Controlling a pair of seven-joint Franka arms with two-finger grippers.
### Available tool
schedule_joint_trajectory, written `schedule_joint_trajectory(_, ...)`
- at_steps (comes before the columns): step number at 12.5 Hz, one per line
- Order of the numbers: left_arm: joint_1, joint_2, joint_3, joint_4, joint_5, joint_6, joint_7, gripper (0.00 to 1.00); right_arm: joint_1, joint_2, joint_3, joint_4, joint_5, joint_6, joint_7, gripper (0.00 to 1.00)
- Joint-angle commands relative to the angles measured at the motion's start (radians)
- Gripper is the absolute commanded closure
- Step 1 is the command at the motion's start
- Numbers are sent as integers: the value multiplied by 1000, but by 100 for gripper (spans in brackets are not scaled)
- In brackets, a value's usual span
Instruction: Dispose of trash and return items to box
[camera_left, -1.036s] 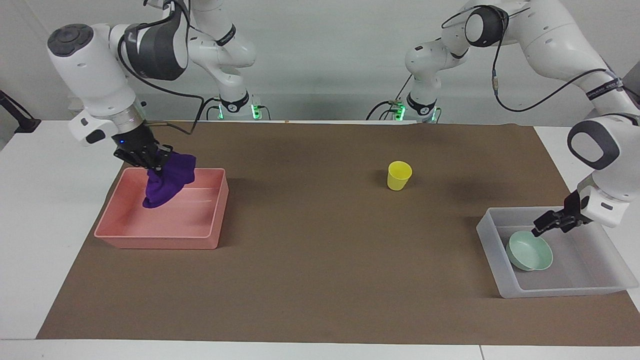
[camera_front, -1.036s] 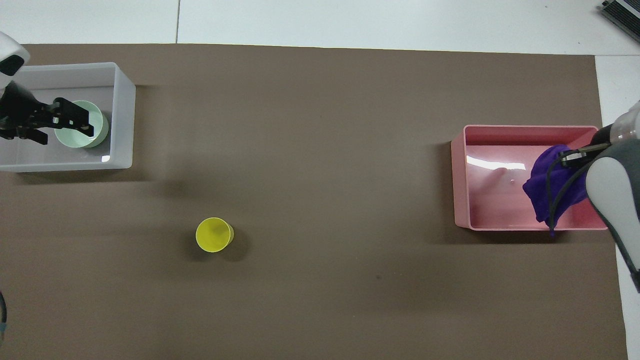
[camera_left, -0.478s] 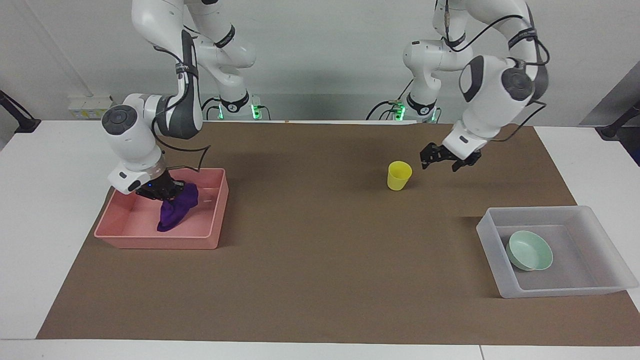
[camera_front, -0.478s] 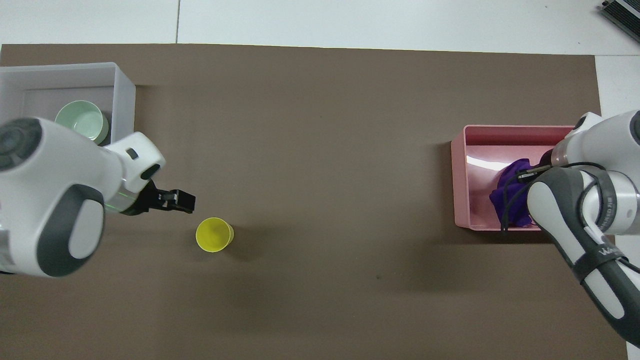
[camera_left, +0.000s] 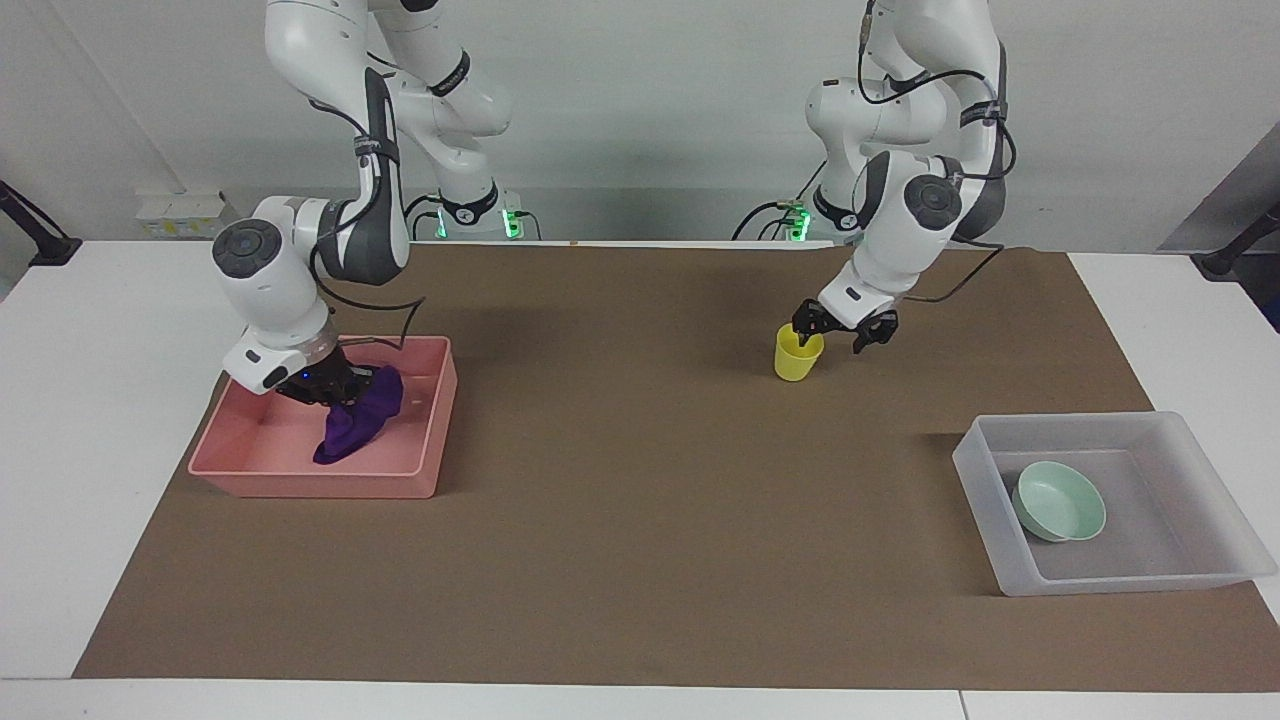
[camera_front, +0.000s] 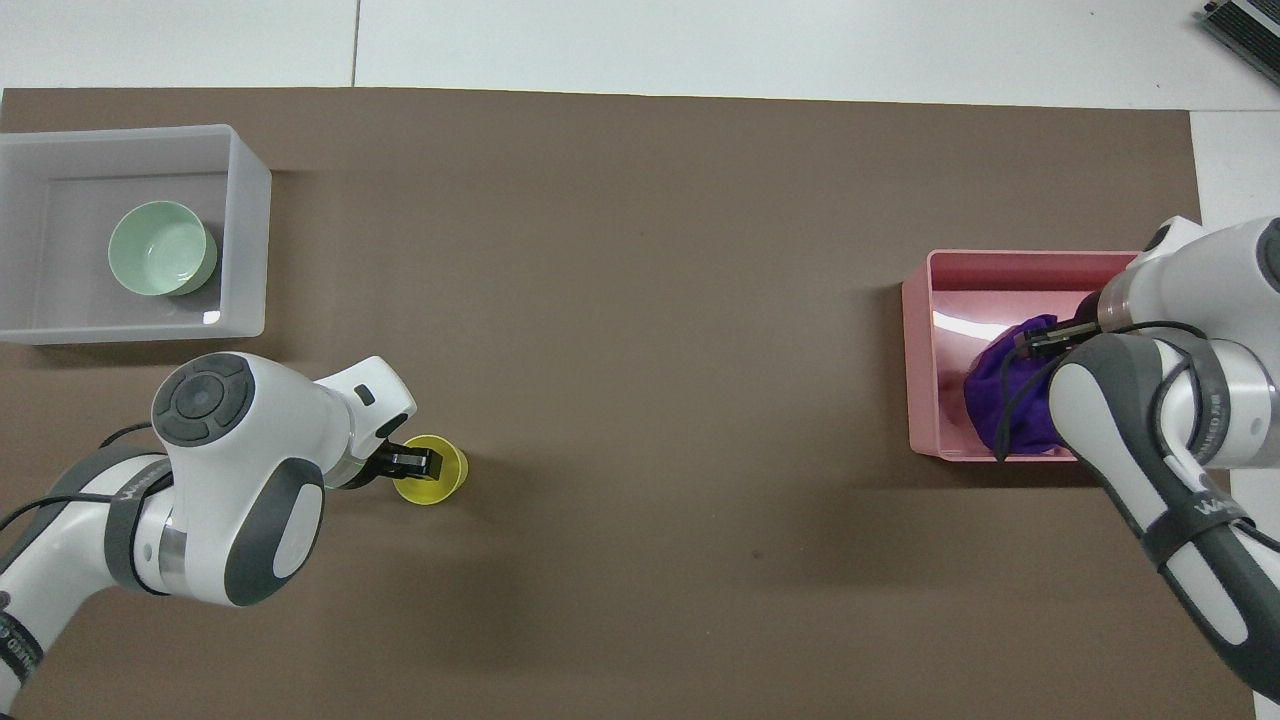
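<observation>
The purple rag (camera_left: 358, 420) (camera_front: 990, 385) lies slumped in the pink tray (camera_left: 320, 485) (camera_front: 918, 360). My right gripper (camera_left: 325, 388) is low inside the tray, on top of the rag. The yellow cup (camera_left: 797, 358) (camera_front: 438, 488) stands upright on the brown mat. My left gripper (camera_left: 833, 338) (camera_front: 412, 463) is open at the cup's rim, with one finger over the cup's mouth and the other outside its wall. The mint-green bowl (camera_left: 1058, 503) (camera_front: 162, 248) sits in the translucent box (camera_left: 1120, 585) (camera_front: 245, 250).
The box stands at the left arm's end of the mat, farther from the robots than the cup. The pink tray stands at the right arm's end. A brown mat (camera_left: 620, 480) covers the table between them.
My left gripper left the box, with the bowl staying in it, swung to the cup and came down onto its rim. My right gripper lowered the rag into the pink tray.
</observation>
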Motion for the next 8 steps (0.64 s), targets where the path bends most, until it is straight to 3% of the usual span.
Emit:
schedule_joint_trajectory(1,-4,-8,16,3,-11,-3,-1,100,34,-43,15,70,1,-77,126,0)
schedule_joint_trajectory(5,4,15,20,98,-11,-127,-2,100,105,-93,18,107,36,-107,375,0)
schedule_joint_trajectory(8,99,17,23,291,-11,-360,13,100,112,-107,18,220,90,-247,429,0)
